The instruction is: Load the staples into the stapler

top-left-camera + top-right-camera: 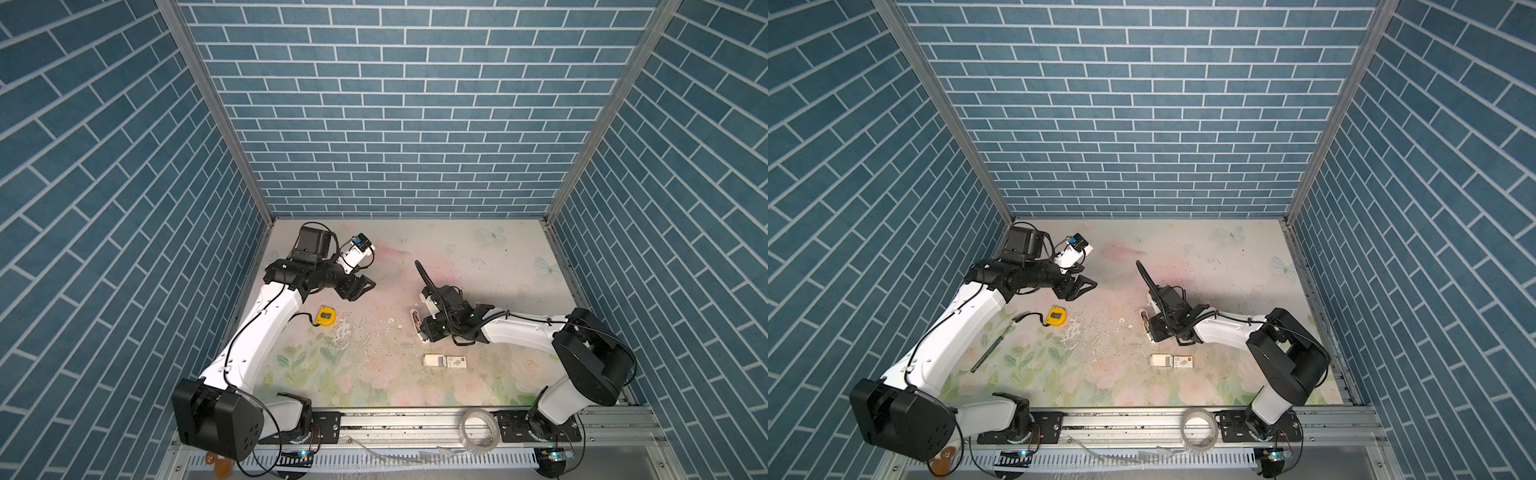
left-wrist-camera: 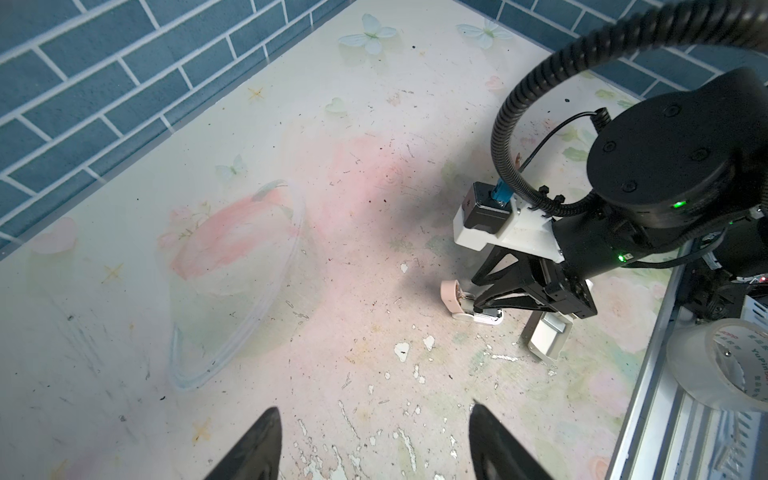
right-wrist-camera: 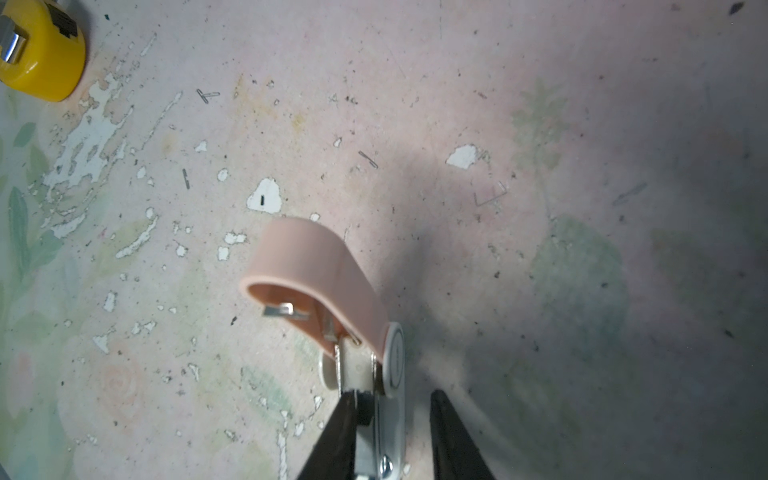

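**1 stapler open, staples not yet loaded**

The stapler lies mid-worktop with its pink lid swung up and back. That bares the metal rail where a strip must go.

The right claw is down over the stapler near the hinge, straddling the rail and white base. 1 finger lies against the metal and a sliver of gap shows at the other. I cannot tell whether it truly pinches the body or only brackets it. Either way, the likely reason is to pin the stapler so it neither skids nor snaps closed while a strip is fed in.

The staples sit in their white carton, near that arm toward the front edge and apart from the stapler. The tray is slid partly out of its sleeve, which leaves the strips reachable. Neither claw holds a strip.

The left claw hangs spread and empty above the worktop's far-left part, well apart from both. It looks to be the free one for fetching a strip. The carton lies on the opposite side, though, so that would call for a reach across.
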You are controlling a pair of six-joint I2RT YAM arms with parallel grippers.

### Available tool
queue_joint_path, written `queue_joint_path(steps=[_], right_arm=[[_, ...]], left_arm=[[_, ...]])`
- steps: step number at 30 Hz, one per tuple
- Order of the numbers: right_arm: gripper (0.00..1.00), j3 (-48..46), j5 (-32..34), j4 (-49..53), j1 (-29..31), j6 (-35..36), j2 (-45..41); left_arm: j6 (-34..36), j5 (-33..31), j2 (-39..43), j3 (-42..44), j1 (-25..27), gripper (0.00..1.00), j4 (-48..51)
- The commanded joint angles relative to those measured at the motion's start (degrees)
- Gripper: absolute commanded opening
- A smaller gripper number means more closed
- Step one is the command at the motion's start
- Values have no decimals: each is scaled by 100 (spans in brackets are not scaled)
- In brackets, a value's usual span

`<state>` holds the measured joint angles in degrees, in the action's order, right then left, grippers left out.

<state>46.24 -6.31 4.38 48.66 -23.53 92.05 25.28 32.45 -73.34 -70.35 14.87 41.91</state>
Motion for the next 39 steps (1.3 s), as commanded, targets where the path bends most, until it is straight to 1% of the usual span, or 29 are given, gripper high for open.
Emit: queue_joint_path(steps=[1, 14, 20, 26, 31, 33, 35, 39], right_arm=[[31, 43, -20, 278, -25, 213, 133], [30, 8, 11, 422, -24, 278, 124], [33, 6, 22, 290, -24, 274, 98], [41, 28, 63, 94, -25, 263, -302], [46, -141, 94, -21, -24, 273, -768], [48, -254, -25, -41, -21, 309, -948], [50, -476, -159, -141, -17, 234, -1112], [53, -1151, -188, -793, 15, 38, -1418]], left_arm=[[14, 42, 89, 65, -45, 72, -2], [3, 34, 131, 82, -46, 72, -4], [3, 16, 166, 65, -46, 73, -7], [39, 25, 140, 9, -46, 73, 16], [134, 99, 36, -144, -46, 73, 136], [190, 121, 9, -216, -46, 73, 196], [290, 154, -42, -298, -46, 73, 252], [491, 358, -179, -438, -46, 73, 392]])
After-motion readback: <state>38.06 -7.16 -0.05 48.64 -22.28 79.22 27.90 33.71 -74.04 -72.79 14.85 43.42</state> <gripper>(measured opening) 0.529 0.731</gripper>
